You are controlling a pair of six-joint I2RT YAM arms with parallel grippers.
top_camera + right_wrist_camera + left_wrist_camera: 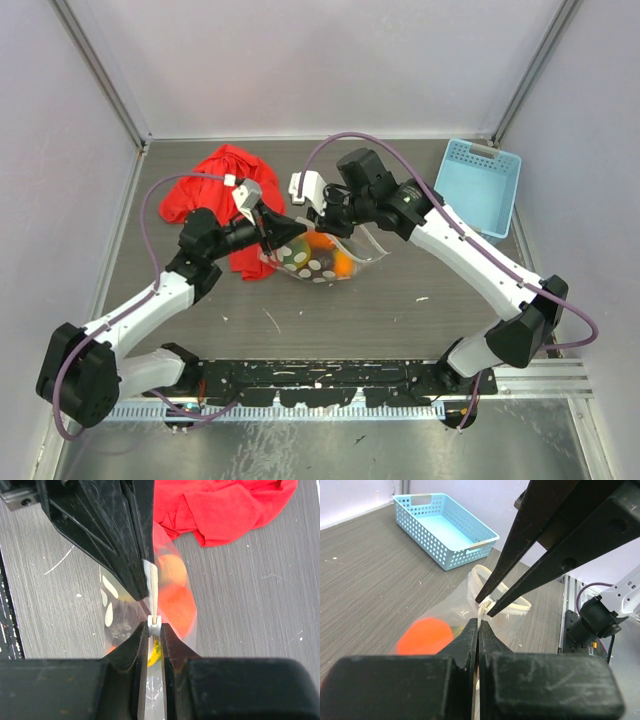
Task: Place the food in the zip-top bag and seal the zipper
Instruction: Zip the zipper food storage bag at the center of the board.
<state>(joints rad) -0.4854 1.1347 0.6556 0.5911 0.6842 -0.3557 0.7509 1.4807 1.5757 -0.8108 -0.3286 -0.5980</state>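
Gripped the zipper (pixel 155 592) in the clenched left gripper (pixel 272 236), tip to tip with the right gripper (pixel 322 226), clamped on the same strip. Had the zip-top bag (pixel 315 262) just beneath both, orange food (pixel 343 263) inside. Farther out: grey wood-grain table (pixel 400 310), red cloth (pixel 215 180) behind the left, blue basket (pixel 480 185) past the right, pale walls (pixel 300 60).
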